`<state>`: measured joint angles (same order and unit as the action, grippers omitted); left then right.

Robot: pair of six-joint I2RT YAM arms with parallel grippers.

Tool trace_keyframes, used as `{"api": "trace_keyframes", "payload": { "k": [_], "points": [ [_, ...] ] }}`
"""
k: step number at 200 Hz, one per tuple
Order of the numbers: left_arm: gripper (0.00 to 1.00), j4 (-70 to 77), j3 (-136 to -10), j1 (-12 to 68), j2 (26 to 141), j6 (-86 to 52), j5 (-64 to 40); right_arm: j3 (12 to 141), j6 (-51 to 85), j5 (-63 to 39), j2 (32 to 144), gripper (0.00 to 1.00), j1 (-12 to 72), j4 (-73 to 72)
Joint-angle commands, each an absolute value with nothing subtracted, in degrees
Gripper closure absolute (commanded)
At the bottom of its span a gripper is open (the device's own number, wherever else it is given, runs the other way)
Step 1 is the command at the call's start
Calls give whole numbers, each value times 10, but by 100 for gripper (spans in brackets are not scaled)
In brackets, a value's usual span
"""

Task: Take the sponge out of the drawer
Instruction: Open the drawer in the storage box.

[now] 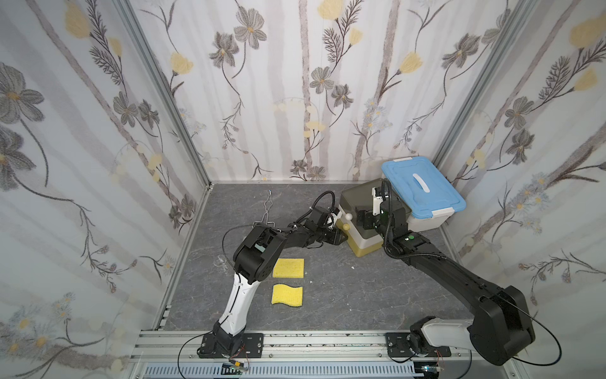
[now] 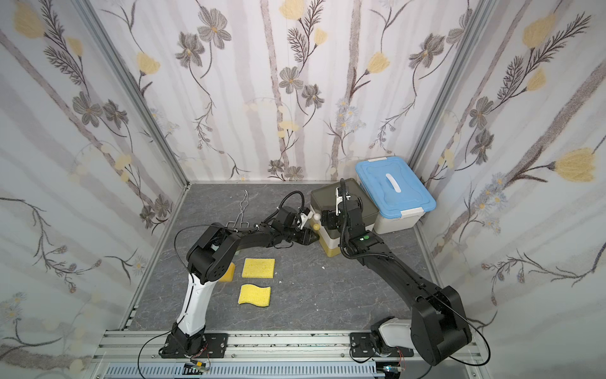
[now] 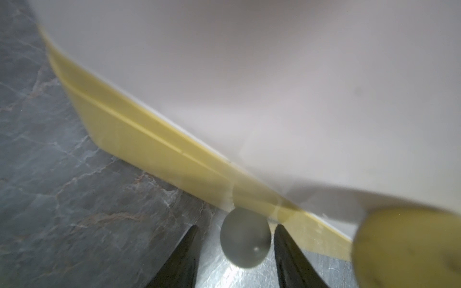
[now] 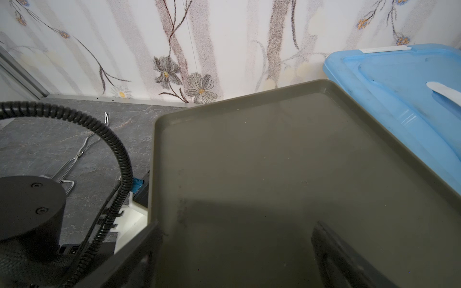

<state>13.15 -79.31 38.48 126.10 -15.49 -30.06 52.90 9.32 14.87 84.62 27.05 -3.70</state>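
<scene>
Your left gripper (image 3: 235, 228) sits low at the front of the small white drawer unit with a yellow base (image 1: 364, 244), near the worktop's far right corner. Its jaws stand half apart around a round grey knob (image 3: 245, 239), not yet gripping it. Your right gripper (image 4: 237, 224) hovers over the unit's olive-grey top (image 4: 249, 149), jaws wide and holding nothing. The drawers look shut, so you cannot see inside. A square yellow sponge (image 1: 288, 268) and a wavy-edged yellow sponge (image 1: 287, 295) lie on the grey marbled worktop (image 1: 344, 295), beside your left arm.
</scene>
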Motion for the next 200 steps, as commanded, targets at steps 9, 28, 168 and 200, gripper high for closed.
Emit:
{"api": "trace_keyframes", "payload": {
  "k": [9,28,168,200],
  "points": [
    [58,163,-793,385,1266,-162,-308,529,104,136,853,6,271,-9],
    [66,166,-794,384,1265,-164,-308,530,105,137,852,6,271,-9],
    [78,198,-718,384,1225,-187,-282,525,116,144,871,10,271,-12],
    [79,206,-696,384,1215,-187,-272,526,116,145,878,10,271,-13]
  ]
}}
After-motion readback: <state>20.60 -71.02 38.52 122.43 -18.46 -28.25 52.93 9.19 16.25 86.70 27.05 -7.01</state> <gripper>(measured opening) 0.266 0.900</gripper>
